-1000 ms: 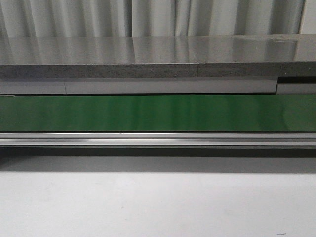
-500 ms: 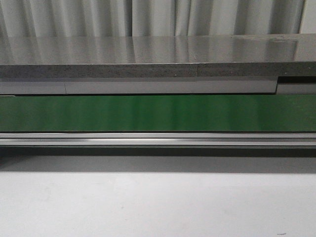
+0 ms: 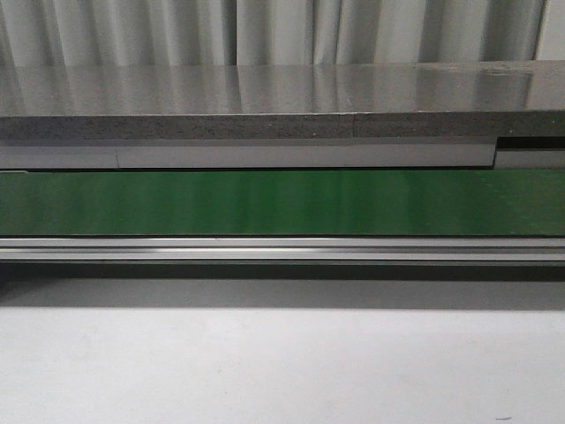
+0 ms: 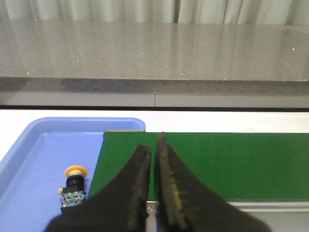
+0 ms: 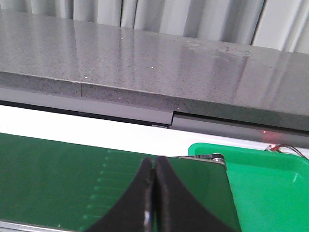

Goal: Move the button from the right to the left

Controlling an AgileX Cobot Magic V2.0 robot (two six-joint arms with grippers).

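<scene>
The button (image 4: pixel 75 186) has an orange-yellow cap and a black body with a green mark. It lies in the blue tray (image 4: pixel 29 159) at the left end of the green belt (image 4: pixel 217 164), seen only in the left wrist view. My left gripper (image 4: pixel 154 145) is shut and empty above the belt's left end, to the right of the button. My right gripper (image 5: pixel 153 166) is shut and empty above the belt's right end (image 5: pixel 58 179). Neither gripper nor the button shows in the front view.
A green tray (image 5: pixel 260 188) sits past the right end of the belt. A grey stone counter (image 3: pixel 282 97) runs behind the belt (image 3: pixel 282 201). A metal rail (image 3: pixel 282 252) edges the belt's front, with a white table surface (image 3: pixel 282 362) before it.
</scene>
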